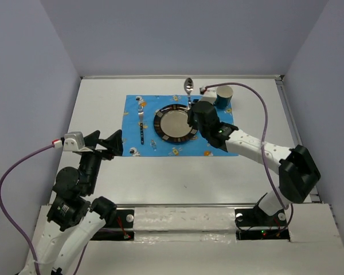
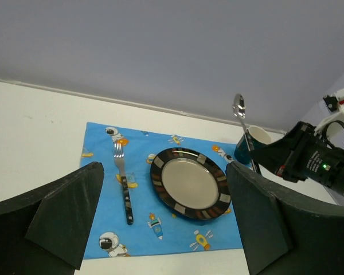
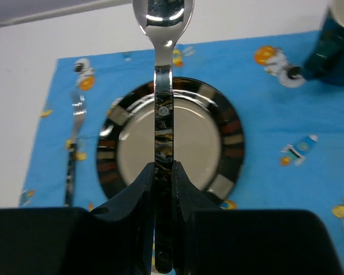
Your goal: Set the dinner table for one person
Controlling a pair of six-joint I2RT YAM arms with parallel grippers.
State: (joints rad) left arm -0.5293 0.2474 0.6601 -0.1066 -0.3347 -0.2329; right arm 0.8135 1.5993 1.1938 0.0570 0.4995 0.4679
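Observation:
A blue cartoon-printed placemat [image 1: 140,144] lies on the white dinner table [image 1: 178,177]. On it are a dark-rimmed plate [image 1: 175,123] and, to its left, a fork [image 1: 141,123] with a patterned handle. A dark blue cup [image 1: 223,96] stands at the mat's far right corner. My right gripper [image 1: 192,116] is shut on a spoon [image 1: 188,89], holding it by the handle above the plate's right rim, bowl pointing to the far side; in the right wrist view the spoon [image 3: 162,86] runs straight out from the fingers. My left gripper [image 1: 116,143] is open and empty, near the mat's near left corner.
Grey walls enclose the table on three sides. A metal rail [image 1: 292,123] runs along the right edge. The right arm's purple cable [image 1: 264,114] arcs over the right side. White tape strips [image 1: 178,217] cover the near edge by the arm bases.

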